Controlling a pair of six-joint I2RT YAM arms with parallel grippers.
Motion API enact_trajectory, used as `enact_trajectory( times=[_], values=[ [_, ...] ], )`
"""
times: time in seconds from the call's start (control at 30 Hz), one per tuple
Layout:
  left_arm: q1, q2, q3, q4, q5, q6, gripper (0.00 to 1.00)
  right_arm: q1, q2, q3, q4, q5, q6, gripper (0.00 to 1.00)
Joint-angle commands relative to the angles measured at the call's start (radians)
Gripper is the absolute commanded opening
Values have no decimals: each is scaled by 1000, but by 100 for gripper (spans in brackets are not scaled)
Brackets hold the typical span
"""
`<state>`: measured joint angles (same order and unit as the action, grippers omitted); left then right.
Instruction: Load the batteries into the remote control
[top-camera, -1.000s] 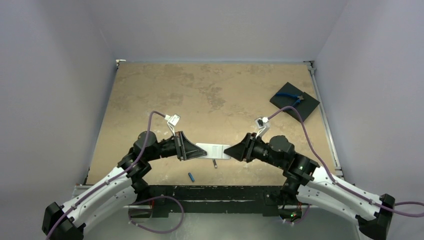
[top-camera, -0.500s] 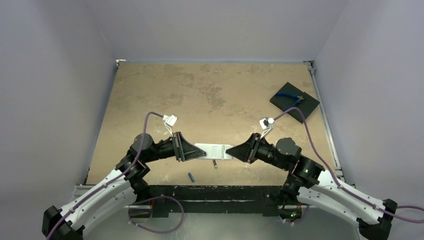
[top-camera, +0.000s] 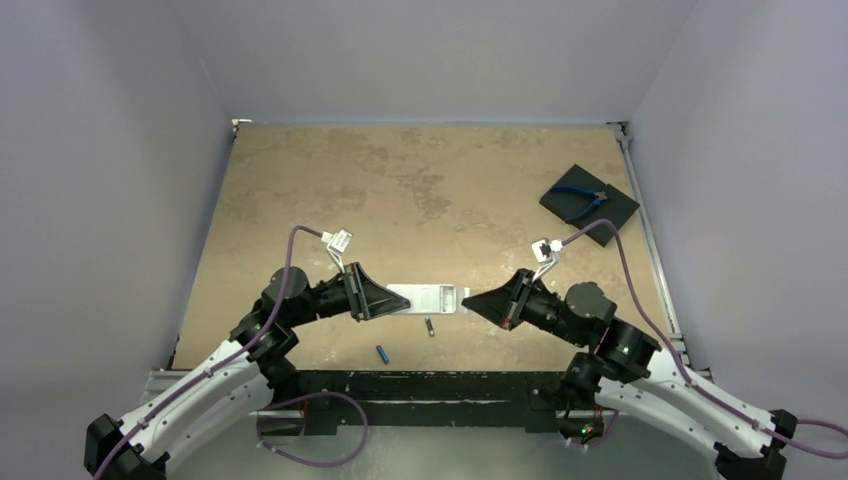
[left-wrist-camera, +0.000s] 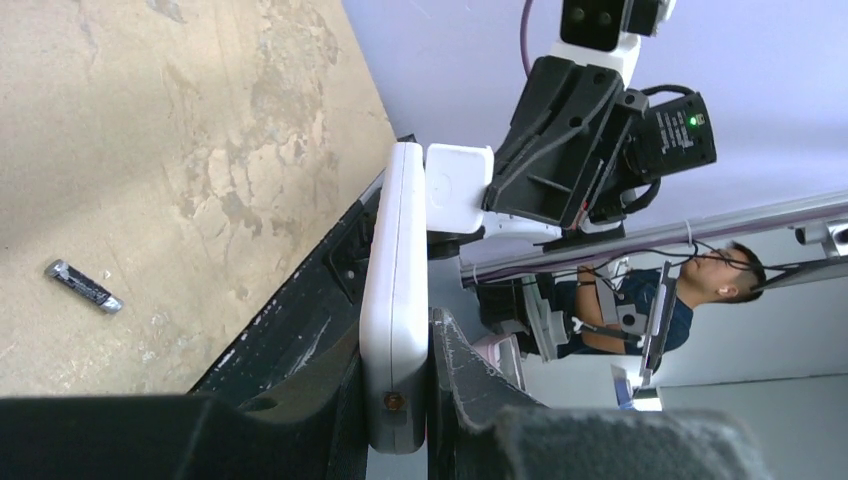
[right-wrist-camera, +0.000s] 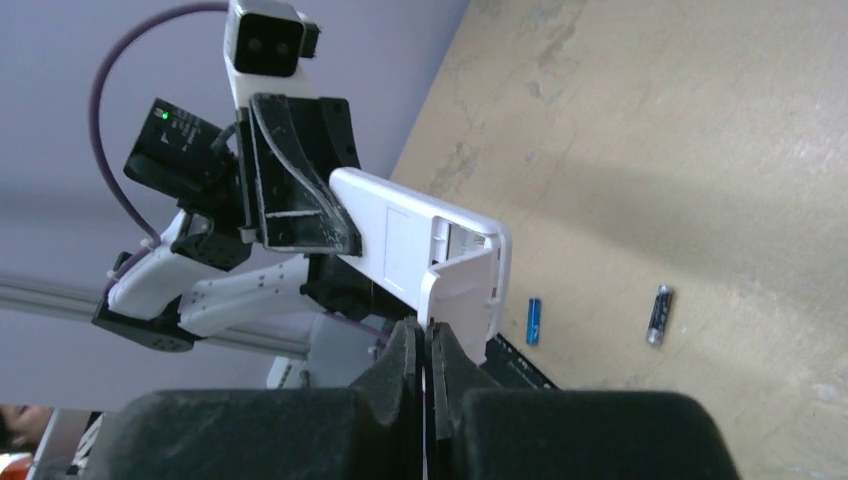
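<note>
The white remote control (top-camera: 420, 298) is held off the table, back side up, with my left gripper (top-camera: 388, 300) shut on its left end. In the left wrist view the remote (left-wrist-camera: 395, 290) sits edge-on between the jaws of that gripper (left-wrist-camera: 395, 335). My right gripper (right-wrist-camera: 426, 335) is shut on the edge of the remote's white battery cover (right-wrist-camera: 465, 290), which hangs off the right end, baring the compartment (right-wrist-camera: 462, 238). Both batteries lie on the table below: a blue one (top-camera: 383, 352) and a dark one (top-camera: 430, 326).
A black square pad (top-camera: 605, 215) with blue-handled pliers (top-camera: 580, 194) lies at the back right. The table's near edge with its black rail (top-camera: 420, 385) runs just below the batteries.
My right gripper has drawn back a little to the right and just closed on the battery cover, which now hangs off the remote's end. The left arm and the batteries have stayed put.
</note>
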<state>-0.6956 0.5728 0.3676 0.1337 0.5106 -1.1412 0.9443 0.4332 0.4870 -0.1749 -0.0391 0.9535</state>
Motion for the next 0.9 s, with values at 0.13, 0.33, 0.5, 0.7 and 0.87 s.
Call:
enact_trajectory(
  times=[0.13, 0.33, 0.5, 0.7, 0.87],
  values=[
    [5, -10, 25, -4, -52, 12, 0, -1, -30, 17, -45, 36, -25, 0],
    [4, -10, 34, -42, -70, 35, 0, 0, -23, 20, -60, 75, -35, 0],
    [4, -12, 88, -174, -131, 106, 0, -1, 33, 44, -91, 127, -68, 0],
    [4, 0, 163, -322, -210, 203, 0, 0, 141, 65, -75, 186, -137, 0],
    [4, 3, 182, -380, -250, 246, 0, -1, 252, 68, 0, 215, -174, 0]
  ],
)
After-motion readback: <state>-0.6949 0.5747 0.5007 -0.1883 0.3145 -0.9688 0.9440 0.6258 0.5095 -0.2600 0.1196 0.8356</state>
